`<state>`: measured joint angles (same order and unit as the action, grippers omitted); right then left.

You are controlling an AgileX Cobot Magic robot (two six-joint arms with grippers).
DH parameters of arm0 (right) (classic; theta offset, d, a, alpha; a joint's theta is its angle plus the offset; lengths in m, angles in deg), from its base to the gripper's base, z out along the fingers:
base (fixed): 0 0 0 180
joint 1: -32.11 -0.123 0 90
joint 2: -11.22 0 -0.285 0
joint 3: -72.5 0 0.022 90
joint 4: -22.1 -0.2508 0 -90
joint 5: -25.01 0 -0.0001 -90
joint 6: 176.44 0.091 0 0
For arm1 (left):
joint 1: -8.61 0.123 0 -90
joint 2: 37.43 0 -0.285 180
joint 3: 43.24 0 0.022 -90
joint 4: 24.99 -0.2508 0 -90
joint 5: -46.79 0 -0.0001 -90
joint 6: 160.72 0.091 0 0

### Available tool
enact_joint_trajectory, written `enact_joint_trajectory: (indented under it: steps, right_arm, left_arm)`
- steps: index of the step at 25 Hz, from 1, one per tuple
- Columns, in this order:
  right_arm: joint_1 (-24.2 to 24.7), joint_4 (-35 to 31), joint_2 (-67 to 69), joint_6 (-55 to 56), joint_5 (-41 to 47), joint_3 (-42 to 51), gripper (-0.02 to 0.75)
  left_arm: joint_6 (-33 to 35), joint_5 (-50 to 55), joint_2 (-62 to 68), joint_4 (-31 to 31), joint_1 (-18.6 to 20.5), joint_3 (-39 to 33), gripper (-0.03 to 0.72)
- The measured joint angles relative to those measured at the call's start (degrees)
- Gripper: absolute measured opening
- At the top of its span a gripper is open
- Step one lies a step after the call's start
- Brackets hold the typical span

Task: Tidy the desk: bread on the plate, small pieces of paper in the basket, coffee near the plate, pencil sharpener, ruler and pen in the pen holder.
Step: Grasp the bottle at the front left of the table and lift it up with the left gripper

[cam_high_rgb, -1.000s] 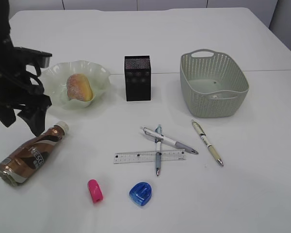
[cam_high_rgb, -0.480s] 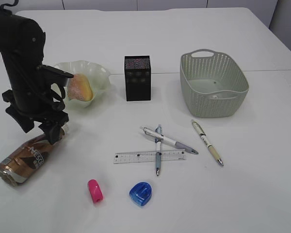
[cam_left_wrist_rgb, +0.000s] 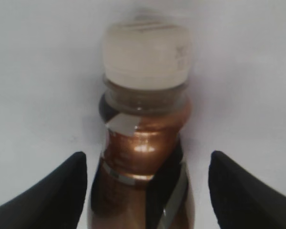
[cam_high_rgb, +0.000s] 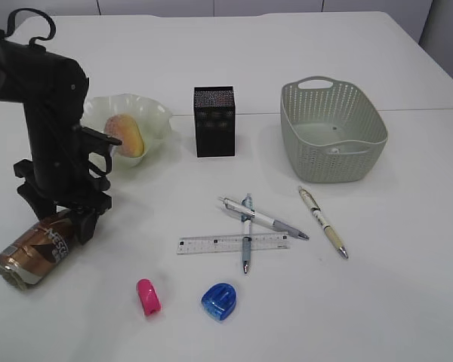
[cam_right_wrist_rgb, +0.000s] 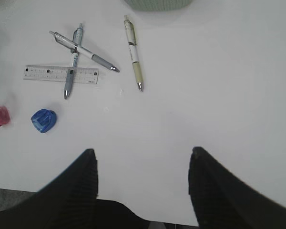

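Observation:
The brown coffee bottle [cam_high_rgb: 30,253] lies on its side at the front left. My left gripper [cam_high_rgb: 69,220] hangs over its neck and hides the cap there. In the left wrist view the bottle [cam_left_wrist_rgb: 143,143] sits between the open fingers [cam_left_wrist_rgb: 62,191], with a gap on each side. The bread [cam_high_rgb: 124,136] rests on the wavy plate [cam_high_rgb: 157,115]. Three pens [cam_high_rgb: 263,219] and the ruler [cam_high_rgb: 211,243] lie mid-table, with a pink sharpener [cam_high_rgb: 147,296] and a blue sharpener [cam_high_rgb: 219,301] in front of them. My right gripper [cam_right_wrist_rgb: 143,157] is open above bare table. No small pieces of paper are in view.
The black pen holder [cam_high_rgb: 214,121] stands at the back centre, between the plate and the green basket [cam_high_rgb: 362,143]. The right wrist view shows the pens [cam_right_wrist_rgb: 133,52], ruler [cam_right_wrist_rgb: 61,74] and both sharpeners [cam_right_wrist_rgb: 43,120] well ahead of the fingers.
My left arm has swung right from the table's left edge and come down over the bottle's neck, covering the cap. Nothing else has moved.

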<state>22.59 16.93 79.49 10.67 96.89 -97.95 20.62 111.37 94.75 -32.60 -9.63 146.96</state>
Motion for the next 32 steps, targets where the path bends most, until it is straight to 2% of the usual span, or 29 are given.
enact_joint_trajectory:
  steps: [11, 13, 16, 20, 26, 32]
  right_arm:
    - [0.0, 0.74, 0.0, -0.09, 0.15, 0.0, 0.473]
    - [0.0, 0.99, 0.0, -0.09, 0.13, 0.0, 0.473]
    - [0.0, 1.13, 0.0, -0.09, 0.13, 0.0, 0.472]
    - [0.0, 1.25, 0.0, -0.09, 0.13, 0.0, 0.473]
    - [0.0, 1.37, 0.0, -0.09, 0.13, 0.0, 0.473]
    - [0.0, 1.49, 0.0, -0.09, 0.13, 0.0, 0.472]
  left_arm:
    - [0.0, 0.32, 1.34, 0.2, 0.0, 0.1, 0.555]
    - [0.0, 0.45, 1.34, 0.2, 0.0, 0.1, 0.502]
    - [0.0, 1.29, 1.6, 0.2, 0.0, 0.22, 0.375]
    - [0.0, 2.52, 1.87, 0.2, 0.0, 0.44, 0.302]
    - [0.1, 3.49, 1.5, 1.17, -0.1, 0.44, 0.293]
    - [0.1, 3.29, -7.5, 8.23, 1.59, 0.08, 0.293]
